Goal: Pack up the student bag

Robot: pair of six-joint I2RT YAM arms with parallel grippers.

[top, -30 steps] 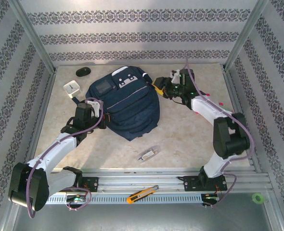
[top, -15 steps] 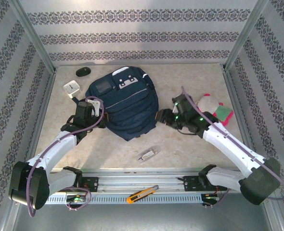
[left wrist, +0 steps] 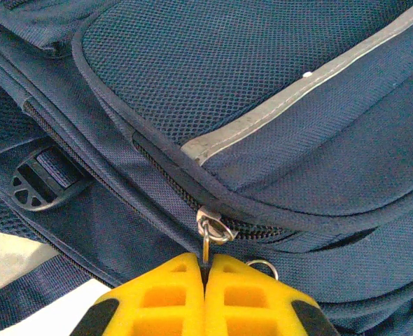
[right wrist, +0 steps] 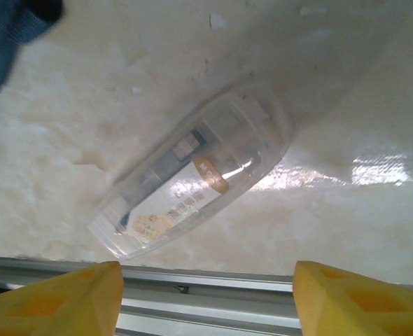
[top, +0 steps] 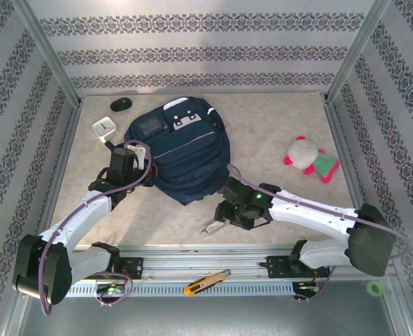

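**Right arm now over the clear case, left arm clamped on the zip**

Your right gripper (top: 224,213) stood at the bag's 2 o'clock corner a second ago. It has swung round to the near middle of the table (top: 276,126), and its jaws have spread wider on the way. That sweep has uncovered the plush toy (top: 308,155) at the table's 3 o'clock side. Your left gripper (top: 145,175) and the bag have not shifted.

Count: one student bag (top: 185,150), one clear plastic case (top: 215,225), one plush toy, one white square clock (top: 104,127), one dark oval thing (top: 121,104) and one utility knife (top: 206,281) on the front rail.

The student bag lies flat towards 11 o'clock of the table's middle. From your right gripper it sits at 11 o'clock, near but apart. Those yellow fingers stand wide apart, with the case just ahead of them and untouched in the right wrist view. Your left gripper meets the bag's 8 o'clock edge, its fingers pressed together on the metal zipper pull (left wrist: 208,231).
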